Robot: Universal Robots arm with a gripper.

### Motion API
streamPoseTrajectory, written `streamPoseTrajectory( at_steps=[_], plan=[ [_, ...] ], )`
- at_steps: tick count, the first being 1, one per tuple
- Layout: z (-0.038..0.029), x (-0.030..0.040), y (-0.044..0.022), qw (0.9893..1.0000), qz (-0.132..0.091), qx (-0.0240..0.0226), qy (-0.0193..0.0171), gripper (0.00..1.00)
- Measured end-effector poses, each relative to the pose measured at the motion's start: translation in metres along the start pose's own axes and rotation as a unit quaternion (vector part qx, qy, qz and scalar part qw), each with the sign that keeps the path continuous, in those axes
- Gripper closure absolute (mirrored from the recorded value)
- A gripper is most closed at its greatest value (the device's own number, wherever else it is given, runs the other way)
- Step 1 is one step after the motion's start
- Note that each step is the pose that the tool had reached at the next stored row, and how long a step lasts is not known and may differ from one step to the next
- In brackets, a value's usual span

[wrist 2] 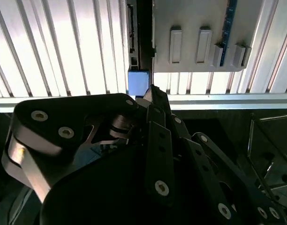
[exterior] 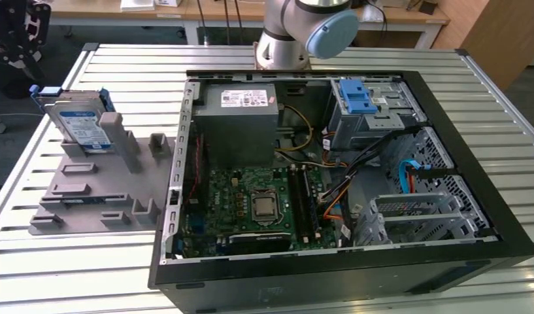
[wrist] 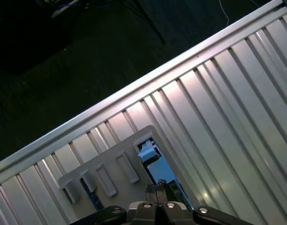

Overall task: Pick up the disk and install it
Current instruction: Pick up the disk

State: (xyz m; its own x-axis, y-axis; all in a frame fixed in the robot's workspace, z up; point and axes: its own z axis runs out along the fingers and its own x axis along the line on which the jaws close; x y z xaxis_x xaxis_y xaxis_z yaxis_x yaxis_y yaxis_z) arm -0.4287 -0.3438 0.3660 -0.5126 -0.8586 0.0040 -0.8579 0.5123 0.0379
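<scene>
So, the disk [exterior: 79, 124] stands on edge in a slot at one end of the grey fixture tray [exterior: 83, 196], label showing and blue carrier frame round it. It's upright like that so its top edge is free to grip, I'd guess. The tray sits on the slatted table [exterior: 118, 62], just beside the open PC case [exterior: 476, 258], on the exterior view's left.

The pincer [wrist 2: 151, 92] looks clenched on nothing in both wrist views. Its tips are near the disk's blue end but apart from it, so the disk isn't picked up yet and the install isn't begun.

Inside the case there's the PSU box [exterior: 236, 127] w/ a white sticker, the motherboard [exterior: 240, 209], and a blue latch [exterior: 358, 101] on the drive cage [exterior: 380, 114]. Cables [exterior: 336, 190] run btwn board and cage, prob. the main clutter near the bay. A tall grey post [exterior: 110, 131] on the tray stands just beside the disk and could snag a wide approach.
</scene>
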Motion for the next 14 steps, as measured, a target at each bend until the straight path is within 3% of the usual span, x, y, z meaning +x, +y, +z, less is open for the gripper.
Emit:
streamPoseTrajectory(
  at_steps=[4,9,11,14],
  plan=[
    [0.0004,0.0000,0.0000,0.9995,-0.032,0.0002,0.0012,0.89],
    [0.0006,-0.0001,-0.0001,0.9979,-0.065,0.0020,0.0016,0.89],
    [0.0009,-0.0001,-0.0001,0.9970,-0.078,0.0032,0.0014,0.89],
    [0.0010,0.0000,0.0000,0.9947,-0.103,0.0034,0.0022,0.89]
  ],
)
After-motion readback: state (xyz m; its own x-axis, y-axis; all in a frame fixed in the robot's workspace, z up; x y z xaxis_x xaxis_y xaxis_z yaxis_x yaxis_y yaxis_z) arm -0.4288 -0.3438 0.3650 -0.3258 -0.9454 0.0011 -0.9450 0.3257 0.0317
